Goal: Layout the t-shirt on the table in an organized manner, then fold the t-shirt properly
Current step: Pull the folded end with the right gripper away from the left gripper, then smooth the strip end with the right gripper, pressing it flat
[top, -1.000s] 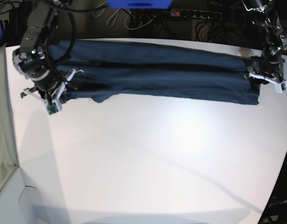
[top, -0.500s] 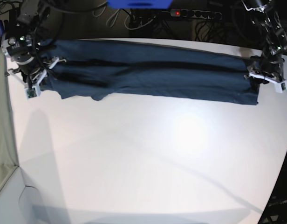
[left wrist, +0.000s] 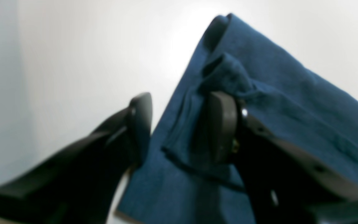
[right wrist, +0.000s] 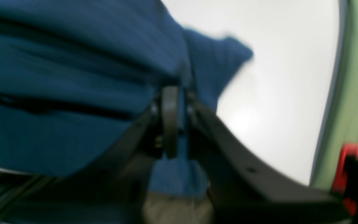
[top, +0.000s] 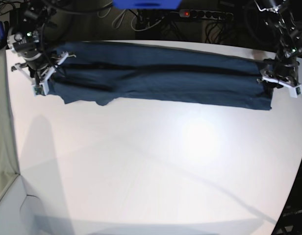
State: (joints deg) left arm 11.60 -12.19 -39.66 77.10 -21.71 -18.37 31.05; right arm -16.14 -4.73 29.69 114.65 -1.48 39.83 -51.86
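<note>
White tabletop [top: 156, 166], matte, curved near edge, cables and a power strip [top: 205, 14] in the dark behind.

Item 1: the t-shirt [top: 161, 81]. Dark navy, folded lengthwise into a long narrow band, lying along the far side of the tabletop from about 10 o'clock to about 2 o'clock. Two dark crease lines run its length. A small flap sags out of the near edge toward the 10 o'clock end.

Item 2: right end effector [right wrist: 179, 121]. At the 10 o'clock end of the band. Wrist view shows its fingers nearly together with a thin layer of cloth between them; whether the pinch is firm or loosening cannot be told from the blurred picture.

Item 3: left end effector [left wrist: 179, 124]. At the 2 o'clock end. Jaws stand partly apart, straddling a bunched ridge of fabric; one pad [left wrist: 221, 124] touches the cloth, the other sits off the band's edge over bare tabletop. No closed grip is visible.

Risks, as judged:
- With one end lightly held and the other merely straddled, any pull could drag the band askew or undo the lengthwise fold.
- The bunched ridge at 2 o'clock could be caught unevenly, so only the top layer lifts.
- The sagging flap would be folded in crooked if not tucked.
</note>
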